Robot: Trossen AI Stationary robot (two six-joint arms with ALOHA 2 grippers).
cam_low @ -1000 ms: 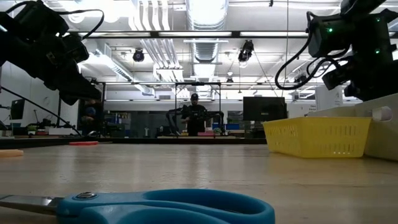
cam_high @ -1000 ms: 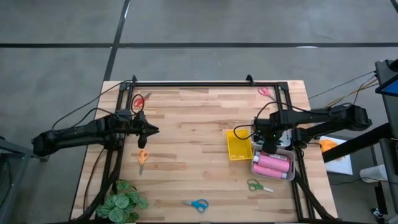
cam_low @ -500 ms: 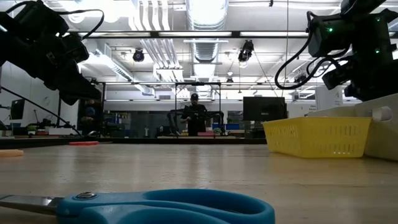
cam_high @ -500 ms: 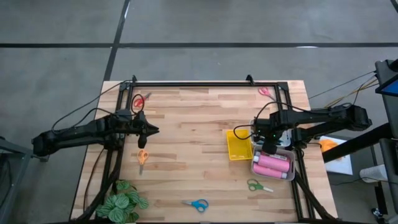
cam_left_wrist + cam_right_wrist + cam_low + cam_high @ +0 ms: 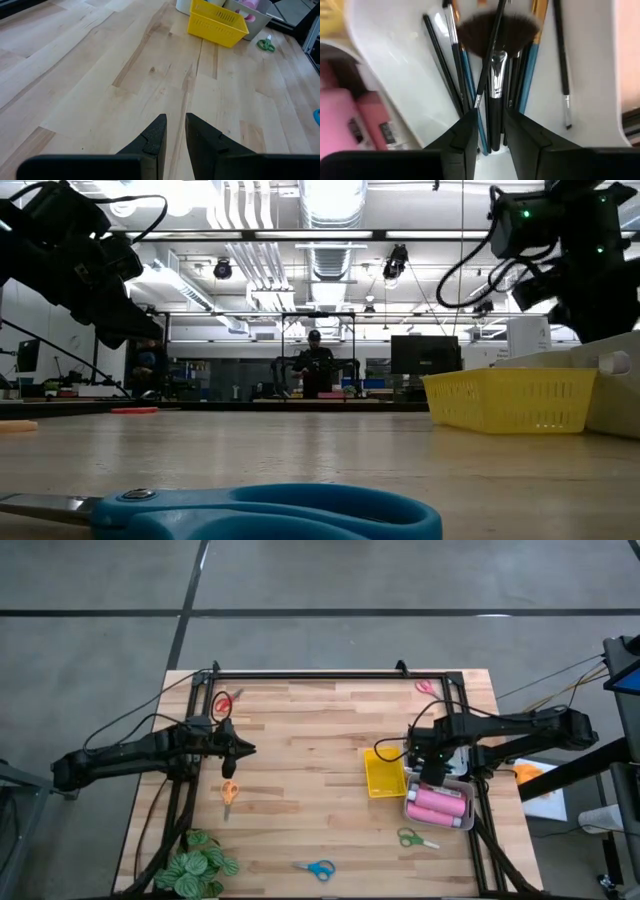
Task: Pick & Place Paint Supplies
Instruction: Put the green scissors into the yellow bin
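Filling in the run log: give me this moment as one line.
right gripper: open, above brushes in white tray | left gripper: empty, hovering over table | scissors: not yet collected

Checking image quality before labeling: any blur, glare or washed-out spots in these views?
Low view: the blue scissors up close are soft, and the ceiling lights blow out. Right wrist view: the pink bottles at the edge are smeared and the white tray glares, but the fluffy brush is readable. High and left wrist views look evenly lit and sharp.
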